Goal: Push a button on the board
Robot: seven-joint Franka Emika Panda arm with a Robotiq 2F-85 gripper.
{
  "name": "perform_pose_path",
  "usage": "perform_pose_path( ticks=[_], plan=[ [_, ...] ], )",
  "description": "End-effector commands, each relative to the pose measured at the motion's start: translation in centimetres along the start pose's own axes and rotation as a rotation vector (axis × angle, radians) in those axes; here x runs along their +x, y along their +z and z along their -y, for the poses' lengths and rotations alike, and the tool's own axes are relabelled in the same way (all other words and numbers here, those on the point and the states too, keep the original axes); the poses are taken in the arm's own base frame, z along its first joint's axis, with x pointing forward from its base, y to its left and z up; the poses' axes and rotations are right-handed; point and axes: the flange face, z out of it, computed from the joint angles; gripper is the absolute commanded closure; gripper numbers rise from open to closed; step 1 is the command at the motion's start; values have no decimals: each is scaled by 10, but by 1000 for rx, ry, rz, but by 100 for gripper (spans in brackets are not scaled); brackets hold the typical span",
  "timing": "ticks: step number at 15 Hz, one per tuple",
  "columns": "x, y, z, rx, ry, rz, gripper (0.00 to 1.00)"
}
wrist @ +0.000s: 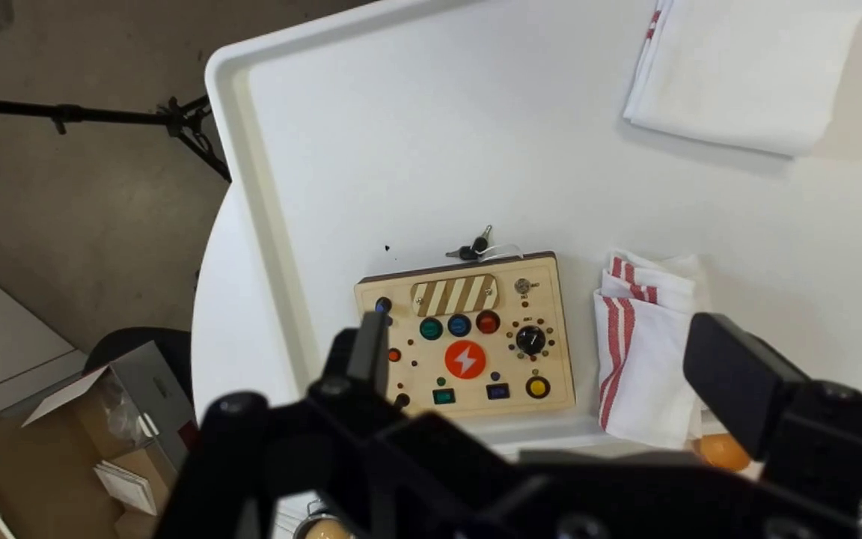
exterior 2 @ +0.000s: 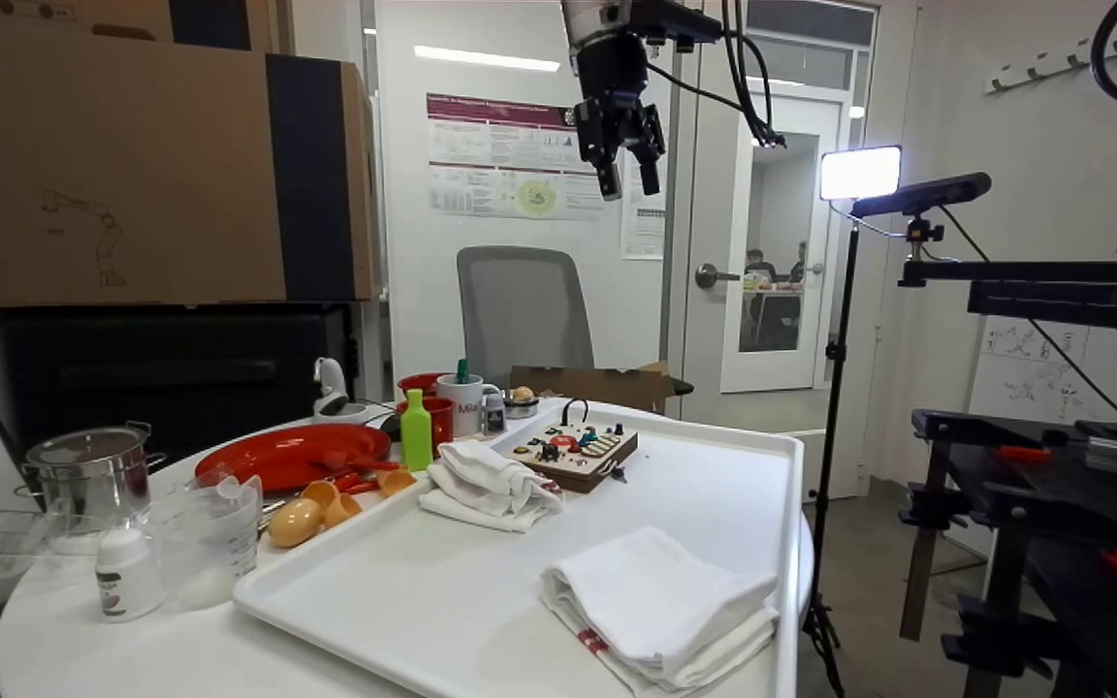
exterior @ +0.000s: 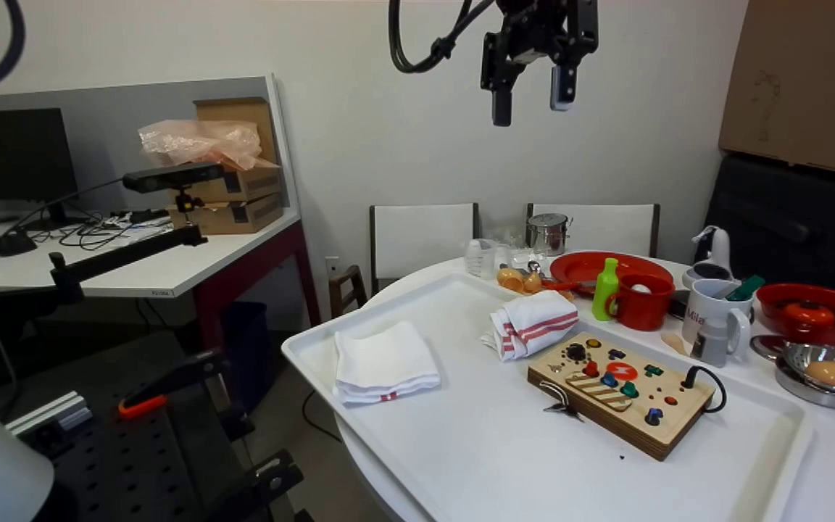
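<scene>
The light-wood board (exterior: 651,397) lies on the white tray, beside a striped cloth; it also shows in an exterior view (exterior 2: 568,449) and the wrist view (wrist: 502,363). In the wrist view it bears a green button (wrist: 431,328), a blue button (wrist: 459,325), a red button (wrist: 488,323), a yellow button (wrist: 537,386) and a black knob (wrist: 530,340). My gripper (exterior: 532,112) is open and empty, high above the table in both exterior views (exterior 2: 630,187). In the wrist view my gripper (wrist: 539,340) has its left finger covering part of the board's left edge.
The tray (exterior: 359,435) has raised rims. A striped cloth (exterior: 533,326) and a white folded cloth (exterior: 386,362) lie on it. Keys (wrist: 474,245) hang at the board's edge. Behind stand a green bottle (exterior: 606,290), red mug (exterior: 642,308), white mug (exterior: 707,312) and red plate (exterior: 570,267).
</scene>
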Motion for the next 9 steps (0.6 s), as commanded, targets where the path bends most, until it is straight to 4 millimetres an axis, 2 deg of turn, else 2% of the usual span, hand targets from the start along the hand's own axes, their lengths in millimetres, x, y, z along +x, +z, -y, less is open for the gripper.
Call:
perform_pose_path(
  ticks=[1, 4, 9],
  plan=[
    [4, 7, 18, 7, -24, -52, 0],
    [25, 22, 20, 13, -4, -143, 0],
    [58, 66, 13, 33, 48, -185, 0]
  ],
)
